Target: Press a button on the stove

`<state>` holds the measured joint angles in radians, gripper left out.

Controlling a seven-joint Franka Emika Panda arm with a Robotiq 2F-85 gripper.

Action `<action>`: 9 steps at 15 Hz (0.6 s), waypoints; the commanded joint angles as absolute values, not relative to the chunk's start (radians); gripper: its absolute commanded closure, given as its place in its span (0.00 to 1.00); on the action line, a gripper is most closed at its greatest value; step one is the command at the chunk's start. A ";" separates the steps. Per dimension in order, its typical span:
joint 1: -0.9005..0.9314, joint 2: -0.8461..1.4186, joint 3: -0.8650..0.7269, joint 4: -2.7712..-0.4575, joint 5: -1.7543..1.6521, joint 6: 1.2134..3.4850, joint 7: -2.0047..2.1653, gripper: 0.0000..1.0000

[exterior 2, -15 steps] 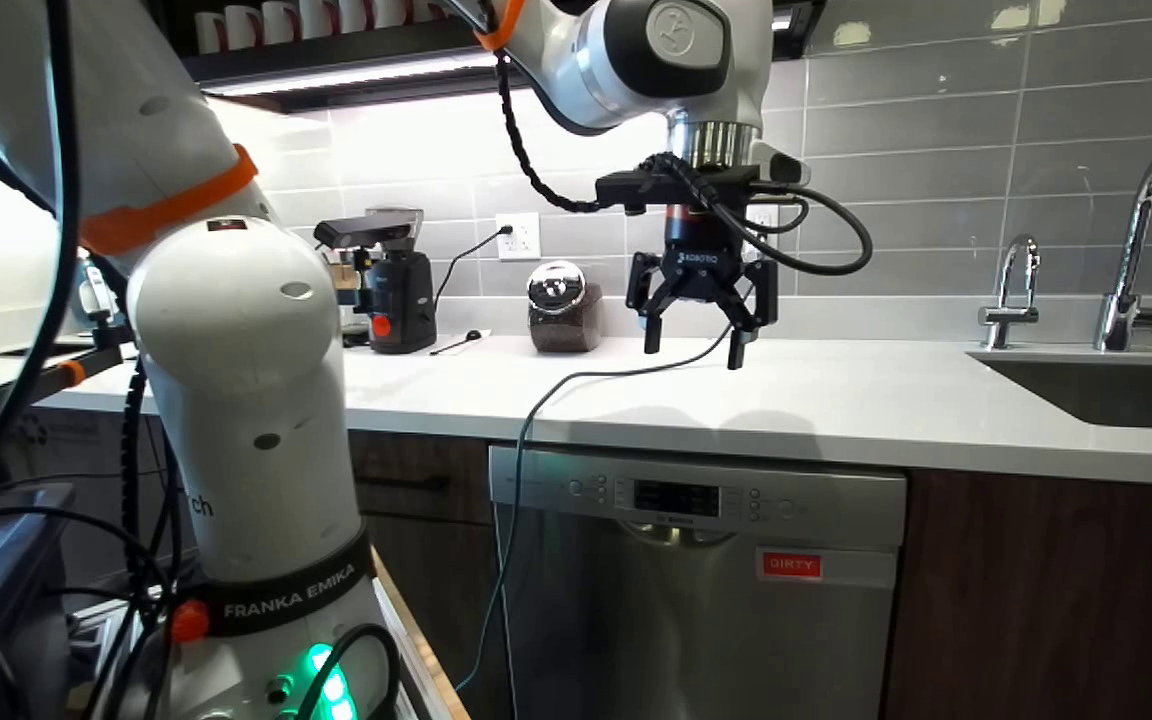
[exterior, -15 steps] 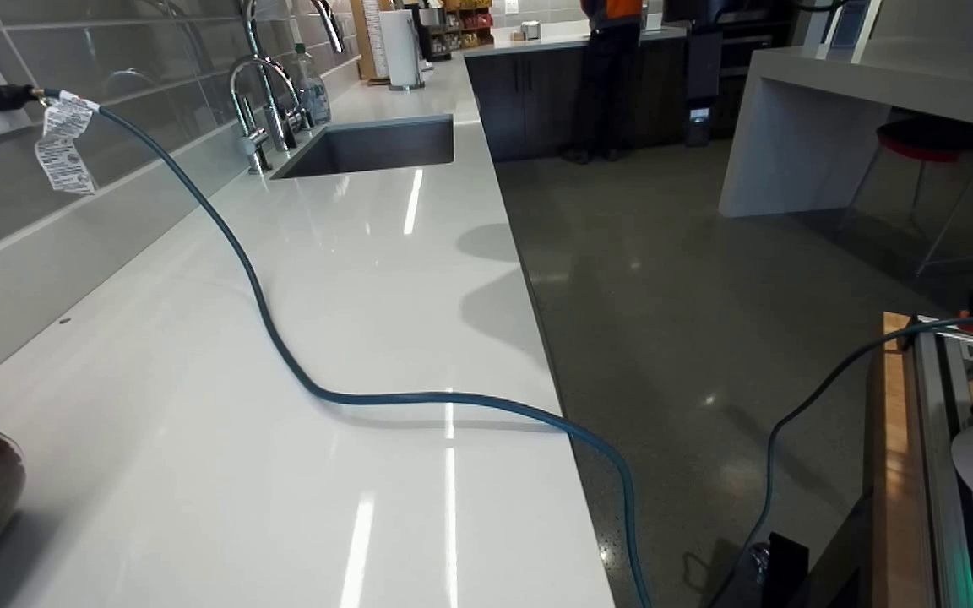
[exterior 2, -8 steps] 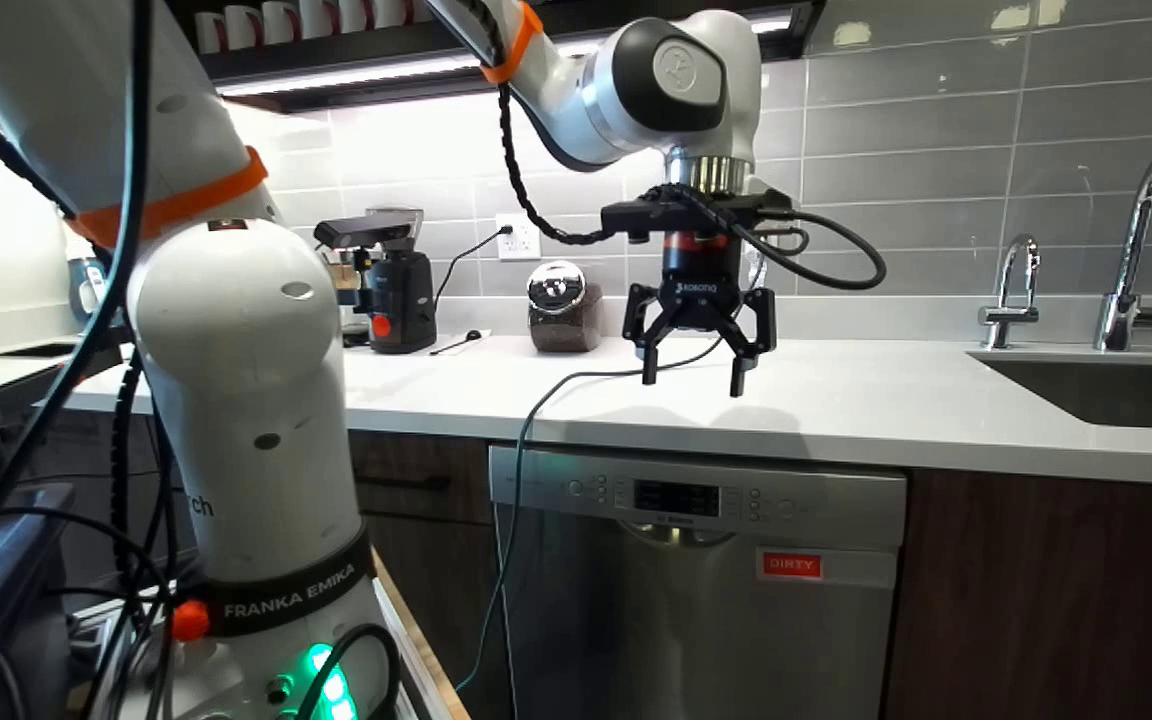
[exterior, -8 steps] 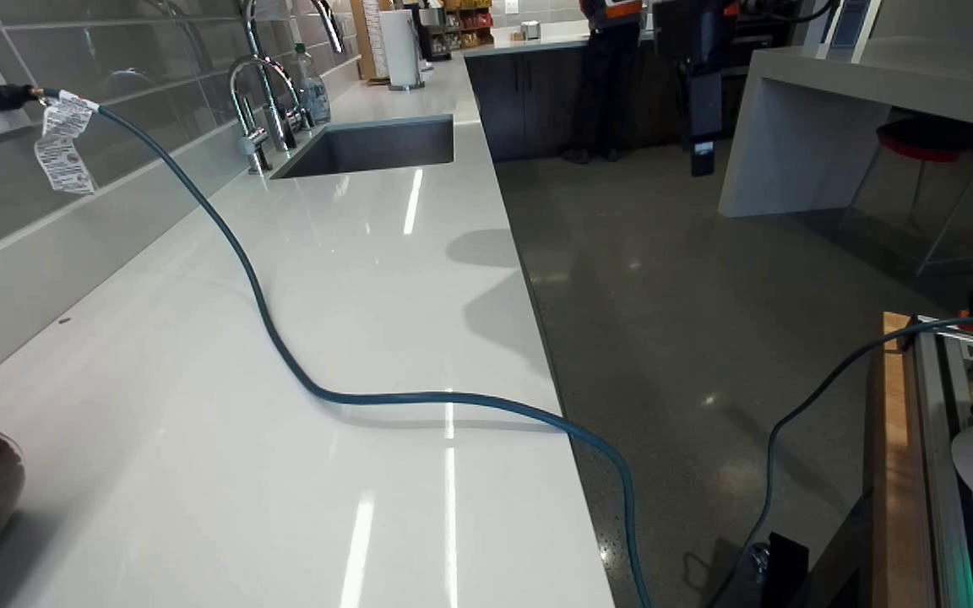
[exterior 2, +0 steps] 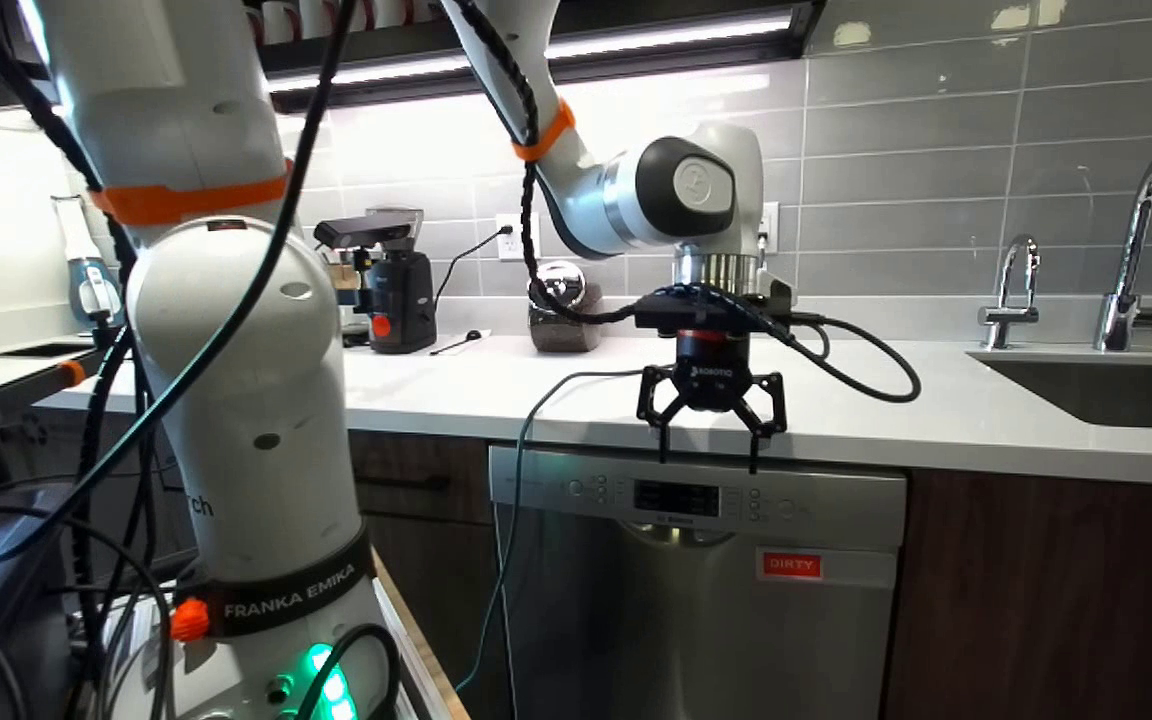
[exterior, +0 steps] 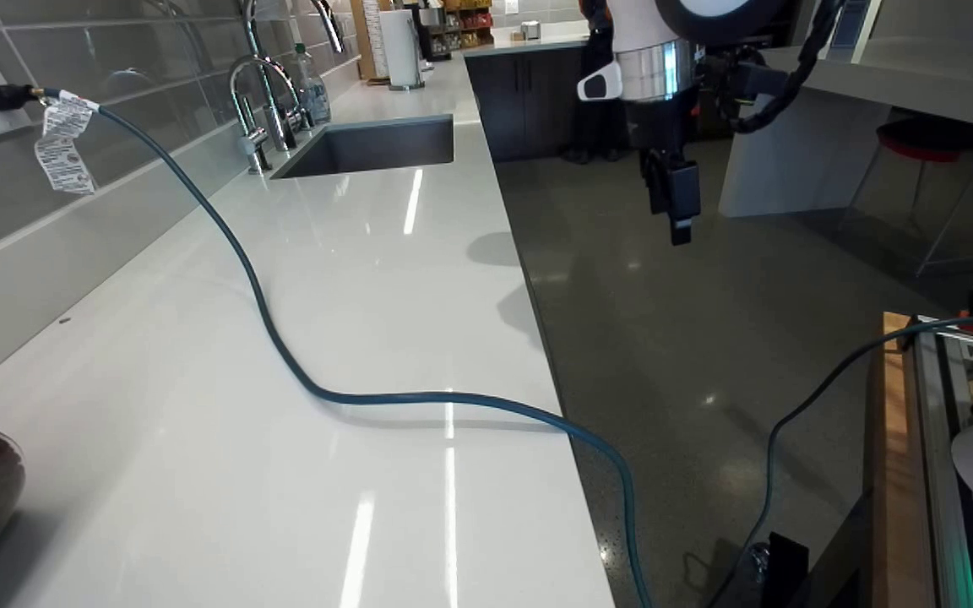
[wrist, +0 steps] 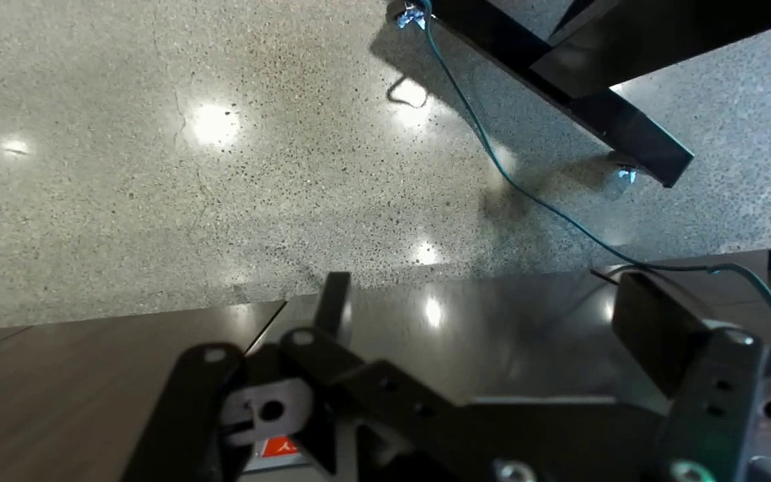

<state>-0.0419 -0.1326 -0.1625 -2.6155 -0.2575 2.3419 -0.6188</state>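
No stove shows plainly. A steel dishwasher [exterior 2: 696, 620] stands under the counter, with a control panel of small round buttons [exterior 2: 601, 490] and a dark display [exterior 2: 676, 497]. My gripper [exterior 2: 708, 465] is open with nothing between its fingers, pointing down. In that exterior view its fingertips overlap the top of the panel. In an exterior view from along the counter, the gripper [exterior: 681, 235] hangs over the floor, out from the counter edge and apart from it. In the wrist view, the open fingers [wrist: 489, 288] frame the dishwasher door [wrist: 439, 341]; the buttons are hidden there.
A white counter [exterior 2: 886, 395] runs above the dishwasher. A blue-green cable [exterior: 275, 338] crosses it and drops over the edge. A sink [exterior: 385, 145], a jar [exterior 2: 564, 325] and a black grinder [exterior 2: 403, 305] are along it. A black frame leg [wrist: 626, 130] is near the floor.
My gripper has moved down from above the counter's height to the dishwasher panel's height in an exterior view. The arm has come into sight along the counter. The fingers stay open.
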 commanded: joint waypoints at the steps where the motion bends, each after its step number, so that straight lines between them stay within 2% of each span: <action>1: -0.059 -0.002 -0.168 -2.612 -0.192 2.518 -0.714 0.00; 3: -0.066 0.052 -0.154 -2.611 -0.103 2.581 -0.763 0.00; 4: -0.074 -0.009 -0.144 -2.618 -0.170 2.527 -0.706 0.00; 9: -0.080 0.044 -0.138 -2.613 -0.127 2.565 -0.737 0.00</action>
